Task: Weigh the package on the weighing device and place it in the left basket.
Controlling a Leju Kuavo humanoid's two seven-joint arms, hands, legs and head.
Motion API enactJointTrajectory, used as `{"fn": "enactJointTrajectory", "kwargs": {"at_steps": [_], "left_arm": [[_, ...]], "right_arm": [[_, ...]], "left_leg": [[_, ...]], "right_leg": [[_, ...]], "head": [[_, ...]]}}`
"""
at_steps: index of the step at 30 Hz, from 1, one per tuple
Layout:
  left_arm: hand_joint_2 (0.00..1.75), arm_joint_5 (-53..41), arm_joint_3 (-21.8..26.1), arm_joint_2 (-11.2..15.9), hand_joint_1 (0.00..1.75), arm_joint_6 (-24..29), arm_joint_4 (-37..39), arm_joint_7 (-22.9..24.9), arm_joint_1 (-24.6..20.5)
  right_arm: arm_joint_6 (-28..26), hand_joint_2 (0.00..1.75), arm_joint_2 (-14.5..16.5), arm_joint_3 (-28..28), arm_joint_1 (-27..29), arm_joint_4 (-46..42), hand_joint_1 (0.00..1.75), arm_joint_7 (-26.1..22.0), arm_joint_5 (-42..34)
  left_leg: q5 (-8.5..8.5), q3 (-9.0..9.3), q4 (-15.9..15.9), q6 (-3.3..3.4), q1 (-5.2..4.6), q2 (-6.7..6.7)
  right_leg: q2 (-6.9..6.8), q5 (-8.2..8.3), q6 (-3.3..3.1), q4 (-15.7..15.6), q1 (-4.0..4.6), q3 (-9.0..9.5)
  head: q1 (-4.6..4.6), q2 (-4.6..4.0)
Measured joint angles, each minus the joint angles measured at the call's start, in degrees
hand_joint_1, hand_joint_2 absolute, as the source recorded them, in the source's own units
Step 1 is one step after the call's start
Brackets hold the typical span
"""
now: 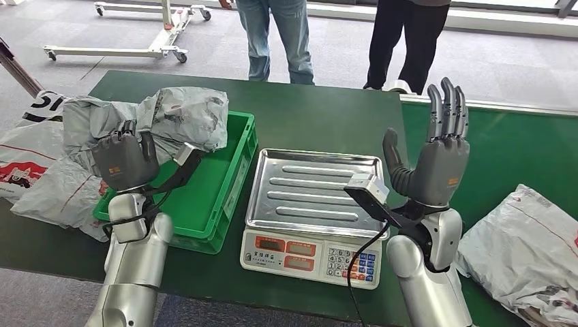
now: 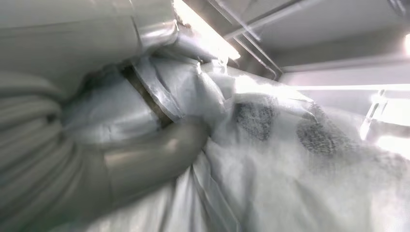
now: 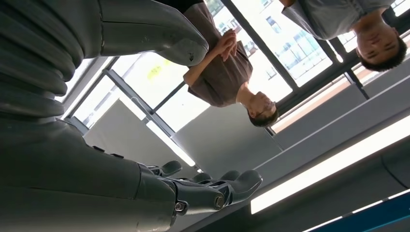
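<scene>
The left robot hand grips the grey package above the green basket; weighing seems done. Next: lower and release. The right robot hand is spread, empty.

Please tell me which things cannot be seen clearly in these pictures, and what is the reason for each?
- Scale display readings: head view, too small to read.
- Left hand fingers' grip on the grey package: head view, hidden behind the hand's back; left wrist view blurred.
- Green basket floor: partly covered by the package and left arm.
- Grey bag at right: cut by the picture's edge.
</scene>
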Motion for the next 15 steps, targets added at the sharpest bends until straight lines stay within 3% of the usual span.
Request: {"fn": "enactJointTrajectory", "kwargs": {"at_steps": [3,9,10,13,14,15], "left_arm": [[1.75,-0.2,0.7,2.2,1.75,0.1,12.4,7.2,-5.0],[1.75,2.3,2.3,5.7,1.75,0.0,28.2,9.8,-10.3],[1.75,2.6,2.5,6.0,1.31,0.0,29.8,9.9,-10.9],[0.44,2.9,3.0,6.8,0.0,0.0,33.0,10.3,-12.2],[0.0,3.2,3.2,7.0,0.0,0.0,33.7,10.5,-12.4],[0.0,3.7,3.4,7.1,0.0,0.0,34.3,10.6,-12.6]], "right_arm": [[0.3,1.75,0.0,0.0,0.0,-0.1,0.0,0.1,-0.1],[0.5,1.75,0.0,0.0,0.0,-0.1,0.0,0.3,-0.7],[0.6,1.75,0.0,0.0,-0.1,-0.1,0.0,0.3,-0.8],[0.7,1.75,0.0,0.0,-0.3,-0.1,0.0,0.3,-0.9],[0.8,1.75,0.0,0.0,-0.4,-0.1,0.0,0.3,-1.0],[0.8,1.75,0.0,0.0,-0.4,-0.1,0.0,0.3,-1.0]], "left_leg": [[0.05,0.0,0.0,-0.03,0.04,0.04],[0.05,-0.01,0.0,-0.04,0.05,-0.1],[0.05,0.01,0.0,-0.04,0.05,-0.19],[0.05,0.07,-0.1,-0.05,0.05,-0.3],[0.06,0.08,-0.1,-0.06,0.06,-0.3],[0.09,0.08,-0.1,-0.08,0.06,-0.3]], "right_leg": [[0.04,0.04,-0.04,0.0,0.06,-0.02],[-0.08,-0.02,-0.04,0.0,0.05,0.02],[-0.17,-0.06,-0.04,0.0,0.04,0.07],[-0.29,-0.12,-0.05,0.0,0.04,0.17],[-0.29,-0.12,-0.05,0.0,0.04,0.17],[-0.28,-0.11,-0.06,0.0,0.05,0.17]], "head": [[0.01,0.0],[0.01,0.0],[0.01,0.0],[-0.01,0.0],[-0.01,0.0],[0.0,0.0]]}}
